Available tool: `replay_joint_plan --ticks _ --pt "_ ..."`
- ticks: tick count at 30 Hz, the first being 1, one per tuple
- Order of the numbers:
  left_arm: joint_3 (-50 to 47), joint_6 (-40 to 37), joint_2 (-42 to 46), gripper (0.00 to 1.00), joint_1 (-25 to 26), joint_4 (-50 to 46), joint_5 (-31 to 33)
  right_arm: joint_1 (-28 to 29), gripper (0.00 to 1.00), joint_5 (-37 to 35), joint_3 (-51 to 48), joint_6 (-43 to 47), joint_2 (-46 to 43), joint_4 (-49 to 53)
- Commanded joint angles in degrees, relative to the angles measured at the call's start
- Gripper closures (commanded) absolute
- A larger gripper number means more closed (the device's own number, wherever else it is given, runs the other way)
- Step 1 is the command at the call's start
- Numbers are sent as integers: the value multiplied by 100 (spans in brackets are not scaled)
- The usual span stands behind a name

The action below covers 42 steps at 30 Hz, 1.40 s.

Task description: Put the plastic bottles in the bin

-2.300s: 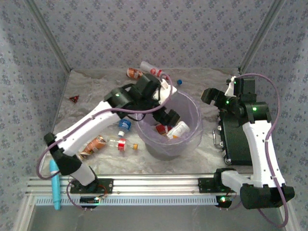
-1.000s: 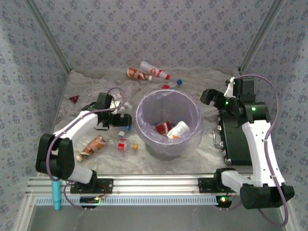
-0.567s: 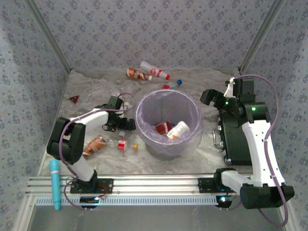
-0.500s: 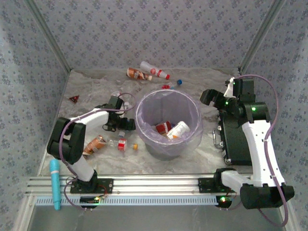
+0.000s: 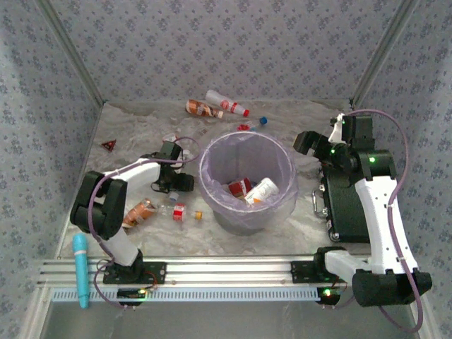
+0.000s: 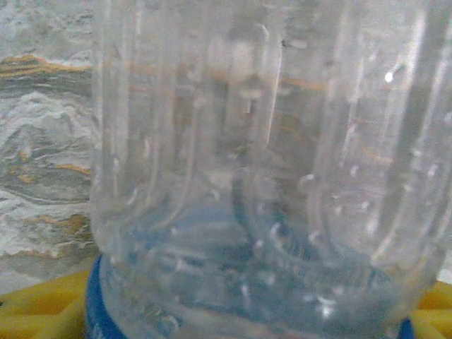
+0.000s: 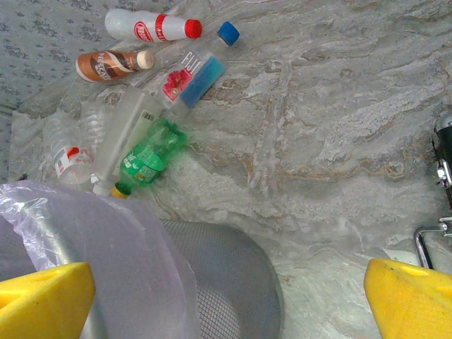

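- A light blue stick [image 5: 80, 268] lies by the near rail at the left.
- A black case [image 5: 347, 205] sits on the table under the right arm.
- Left of the bin, a brown-labelled bottle [image 5: 138, 212] and a clear bottle with a red label [image 5: 180, 210] lie on their sides on the marbled table [image 5: 296, 233].
- The left gripper [image 5: 179, 183] is down at the table just beside the bin's left wall. In the left wrist view a clear ribbed bottle [image 6: 261, 162] with a blue label lies between the yellow pads [image 6: 35, 307]. I cannot tell whether they press on it.
- The bin [image 5: 206, 169], lined with lavender plastic, holds a red-labelled bottle [image 5: 240, 187] and a white bottle [image 5: 261, 191].
- The right gripper [image 5: 305, 143] hangs just right of the bin's rim, its yellow fingers spread wide with nothing between them [image 7: 226, 300].
- A small red triangle [image 5: 107, 145] lies well to the left.
- Beyond the bin lie a green bottle [image 7: 148, 159], a blue-capped bottle [image 7: 201, 67], a brown bottle [image 7: 113, 65] and a white red-capped bottle [image 7: 152, 27].
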<state>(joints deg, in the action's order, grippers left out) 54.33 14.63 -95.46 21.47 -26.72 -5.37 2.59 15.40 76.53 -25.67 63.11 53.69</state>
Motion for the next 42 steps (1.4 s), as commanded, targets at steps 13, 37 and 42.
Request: replay_joint_plan --ticks 13,37,42 --pt "1094 -330 1603 35 -73 -1011 -12 -24 2 320 -7 -57 -7 -128" --pt "5003 -1249 1625 100 1817 -2728 -946 84 2 256 -88 -80 112 -209" --pt "5215 -1208 993 100 2351 -2809 -898 109 2 169 -2 -52 98 -98"
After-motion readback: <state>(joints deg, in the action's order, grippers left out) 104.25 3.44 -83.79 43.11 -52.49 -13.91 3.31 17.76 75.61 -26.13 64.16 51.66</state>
